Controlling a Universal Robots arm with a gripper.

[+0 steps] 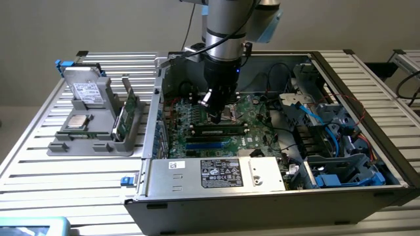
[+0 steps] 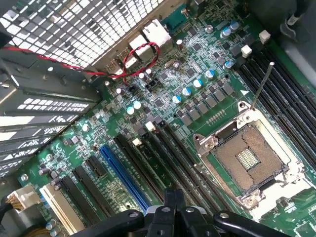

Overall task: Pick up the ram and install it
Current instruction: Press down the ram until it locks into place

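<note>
Exterior view: gripper (image 1: 215, 119) jaws clenched, pressing the ram (image 1: 219, 131) into its motherboard (image 1: 196, 118) slot; uneven seating could leave one end unlatched.

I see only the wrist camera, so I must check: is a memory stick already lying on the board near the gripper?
Observer: Yes. In the exterior view a long green memory stick lies along the black slots, close beside the gripper.
Operator: Are other parts anywhere around?
Observer: A grey holder stands at the exterior view's left, with a silver processor chip lying on it.
Operator: Anything else in it?
Observer: Green boards stand upright in its slots.
</note>
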